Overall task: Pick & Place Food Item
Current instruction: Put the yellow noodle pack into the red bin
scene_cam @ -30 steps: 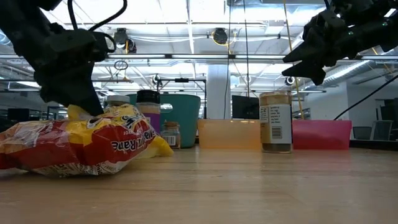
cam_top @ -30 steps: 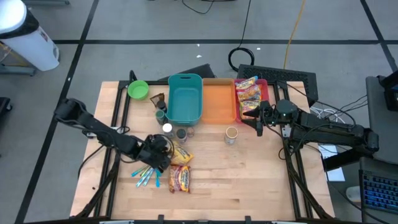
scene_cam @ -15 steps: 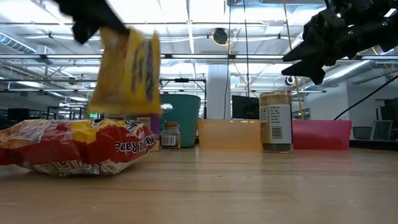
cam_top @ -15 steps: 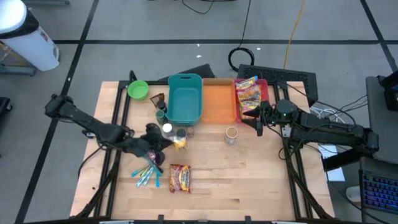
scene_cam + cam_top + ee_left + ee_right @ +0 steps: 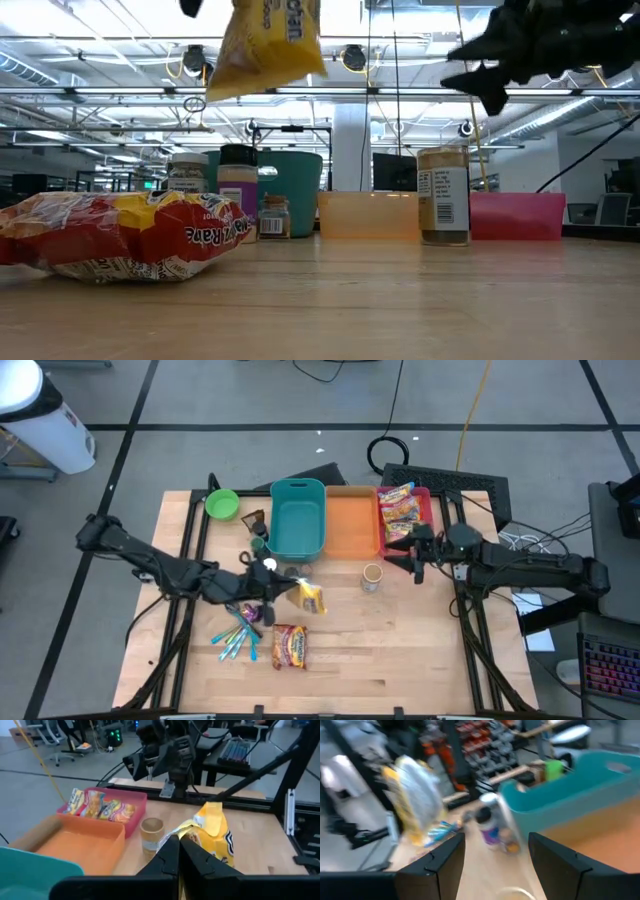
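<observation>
Left arm lifts a yellow snack bag — the bins lie ahead of it.

The left gripper [image 5: 283,591] is closed tight on the top edge of the yellow bag [image 5: 309,597], and the bag hangs down from it, long side pointing at the table, well above the wood in the low view. The bag is in the air over the middle of the table [image 5: 400,660], just in front of the small jars [image 5: 290,573]. The orange bin [image 5: 350,525] and the pink bin [image 5: 427,508] lie past the bag, toward the back — so the bag likely has to go that way. The left arm has the bag; the right gripper [image 5: 407,556] waits near the pink bin with its fingers apart, holding nothing. Another snack bag [image 5: 289,646] lies flat on the table.
</observation>
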`<control>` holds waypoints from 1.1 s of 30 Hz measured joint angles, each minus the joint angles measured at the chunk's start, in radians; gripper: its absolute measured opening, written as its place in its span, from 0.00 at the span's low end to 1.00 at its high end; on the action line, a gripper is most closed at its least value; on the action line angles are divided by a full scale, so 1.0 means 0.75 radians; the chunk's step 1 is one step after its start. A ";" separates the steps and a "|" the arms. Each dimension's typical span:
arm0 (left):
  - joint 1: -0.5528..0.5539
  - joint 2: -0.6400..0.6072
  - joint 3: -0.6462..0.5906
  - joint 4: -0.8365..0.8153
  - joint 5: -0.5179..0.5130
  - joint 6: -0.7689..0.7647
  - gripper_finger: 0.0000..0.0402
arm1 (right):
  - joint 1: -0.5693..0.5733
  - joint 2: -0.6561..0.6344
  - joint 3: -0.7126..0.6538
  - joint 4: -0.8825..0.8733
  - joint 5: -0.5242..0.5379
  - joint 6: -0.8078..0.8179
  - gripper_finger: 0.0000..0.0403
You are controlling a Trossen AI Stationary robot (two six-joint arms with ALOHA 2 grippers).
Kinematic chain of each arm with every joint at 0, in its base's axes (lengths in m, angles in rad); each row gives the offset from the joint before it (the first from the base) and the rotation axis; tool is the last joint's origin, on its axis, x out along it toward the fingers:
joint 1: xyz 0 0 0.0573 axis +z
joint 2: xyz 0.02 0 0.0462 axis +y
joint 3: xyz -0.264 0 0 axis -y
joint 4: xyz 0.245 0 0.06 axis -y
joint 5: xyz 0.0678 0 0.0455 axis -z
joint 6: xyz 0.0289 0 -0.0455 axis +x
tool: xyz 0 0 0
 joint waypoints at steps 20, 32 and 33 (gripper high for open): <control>0.231 0.257 0.137 0.036 0.336 -0.062 0.00 | 0.528 0.603 0.131 0.610 0.430 -0.485 0.53; 0.303 0.349 0.172 0.023 0.449 -0.087 0.00 | 0.643 0.924 0.323 0.605 0.578 -0.652 0.70; 0.307 0.349 0.172 0.023 0.449 -0.098 0.00 | 0.642 0.943 0.335 0.609 0.607 -0.651 0.71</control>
